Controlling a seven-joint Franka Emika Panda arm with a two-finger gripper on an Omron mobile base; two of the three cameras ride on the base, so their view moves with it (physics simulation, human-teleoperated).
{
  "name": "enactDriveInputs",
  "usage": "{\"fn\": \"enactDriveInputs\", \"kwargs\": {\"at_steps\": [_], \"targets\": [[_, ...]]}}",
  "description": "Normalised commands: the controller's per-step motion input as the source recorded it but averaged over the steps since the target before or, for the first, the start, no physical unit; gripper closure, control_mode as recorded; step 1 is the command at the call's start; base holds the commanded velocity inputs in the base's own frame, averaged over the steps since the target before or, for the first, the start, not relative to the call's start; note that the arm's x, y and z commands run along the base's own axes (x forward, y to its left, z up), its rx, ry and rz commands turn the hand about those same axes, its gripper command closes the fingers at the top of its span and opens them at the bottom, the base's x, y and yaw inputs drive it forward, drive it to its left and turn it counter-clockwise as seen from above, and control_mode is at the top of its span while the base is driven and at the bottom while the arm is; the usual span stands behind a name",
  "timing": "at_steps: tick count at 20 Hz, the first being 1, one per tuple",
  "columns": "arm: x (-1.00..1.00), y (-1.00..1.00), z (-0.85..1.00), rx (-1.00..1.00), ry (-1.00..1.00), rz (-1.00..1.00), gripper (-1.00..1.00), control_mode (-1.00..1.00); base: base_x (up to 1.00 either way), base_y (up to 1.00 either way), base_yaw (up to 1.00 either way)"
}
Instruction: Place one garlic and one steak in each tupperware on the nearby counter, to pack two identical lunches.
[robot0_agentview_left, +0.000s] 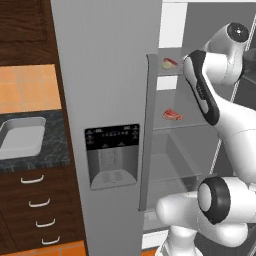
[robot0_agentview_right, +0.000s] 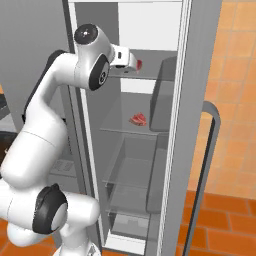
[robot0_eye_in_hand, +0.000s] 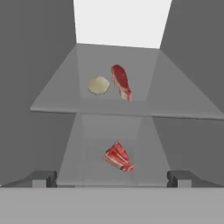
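In the hand view my gripper (robot0_eye_in_hand: 112, 178) is open, its two dark fingertips (robot0_eye_in_hand: 43, 177) wide apart and nothing between them. It faces into the open fridge. On the upper glass shelf (robot0_eye_in_hand: 175, 109) a pale garlic (robot0_eye_in_hand: 99, 85) lies just left of a red steak (robot0_eye_in_hand: 121, 82). A second steak (robot0_eye_in_hand: 118, 156) lies on the shelf below. The right base view shows my hand in front of the shelves, well short of the upper steak (robot0_agentview_right: 138, 63), with the lower steak (robot0_agentview_right: 138, 119) beneath. A rectangular tupperware (robot0_agentview_left: 20, 137) stands on the black counter (robot0_agentview_left: 52, 155) left of the fridge.
The closed fridge door with a dispenser panel (robot0_agentview_left: 112, 155) stands between the counter and the open compartment. The open door (robot0_agentview_right: 200, 125) rises at the right. Dark drawers with silver handles (robot0_agentview_left: 35, 202) sit under the counter. More glass shelves (robot0_agentview_right: 131, 175) lie lower in the fridge.
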Motion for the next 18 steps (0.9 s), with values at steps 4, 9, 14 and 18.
{"fn": "enactDriveInputs", "kwargs": {"at_steps": [4,9,14,18], "targets": [[0.41,-0.03,0.00,0.00,0.00,0.00,-1.00,-1.00,0.00,0.00,0.00],[0.43,-0.05,-0.08,0.00,0.00,0.00,-1.00,-1.00,0.00,0.00,0.00],[0.39,-0.15,-0.17,0.00,0.00,0.00,-1.00,-1.00,0.00,0.00,0.00],[0.39,-0.09,-0.10,0.00,0.00,0.00,-1.00,-1.00,0.00,0.00,0.00]]}}
